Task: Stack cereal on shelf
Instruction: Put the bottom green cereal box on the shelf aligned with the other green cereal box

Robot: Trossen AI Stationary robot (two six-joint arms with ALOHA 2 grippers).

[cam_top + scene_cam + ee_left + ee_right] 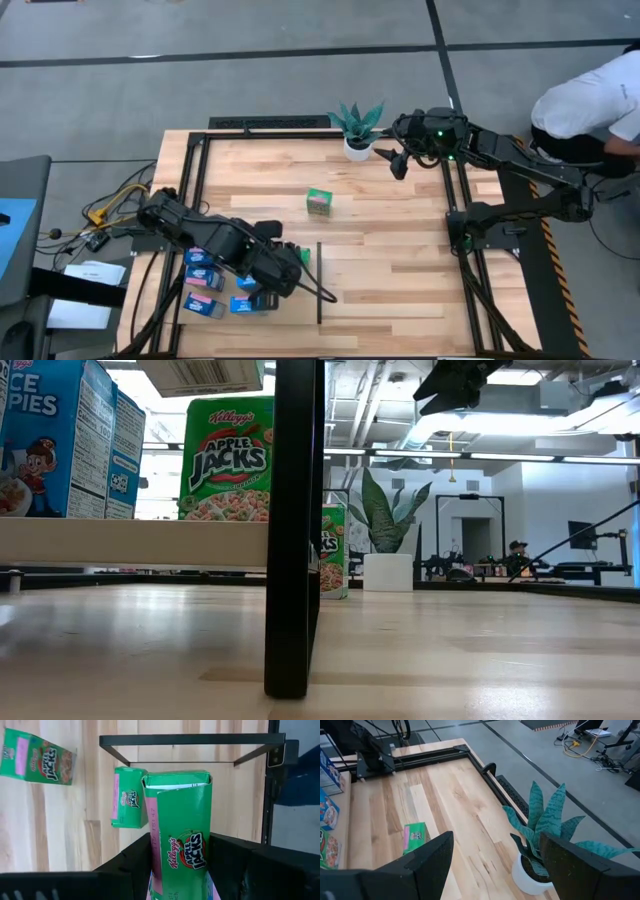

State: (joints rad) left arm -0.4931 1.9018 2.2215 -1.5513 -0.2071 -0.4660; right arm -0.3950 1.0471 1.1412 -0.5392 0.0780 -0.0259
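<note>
Right, going L to R. My left gripper is raised well above the near-left part of the surface, jaws clamped on a green Apple Jacks box, held upright with its top flap end away from the wrist. It hangs just beside the cluster of blue boxes, which sit on a thin raised wooden shelf; the low view shows that plank carrying blue boxes and a green one above the surface. In the left wrist view a second green box stands just beyond the held one, and a third lies farther off, tilted.

Next over, the black divider strip runs toward the near edge, and a lone green box stands mid-surface, well apart from the rest.

Far right: right gripper waits at the back by the potted plant, jaws wide, nothing in them. A person in a white top is bent over beyond the right rail.

Step in hand, as I read it: placing the held box w/ the others. To do it well I'd keep it vertical, line its face up w/ the neighbours, and come down slow so its bottom edge lands flat, not on a corner. Clearance to the box just beyond looks tight, so I'd avoid nudging it. Release only once it's seated, then back out straight.
</note>
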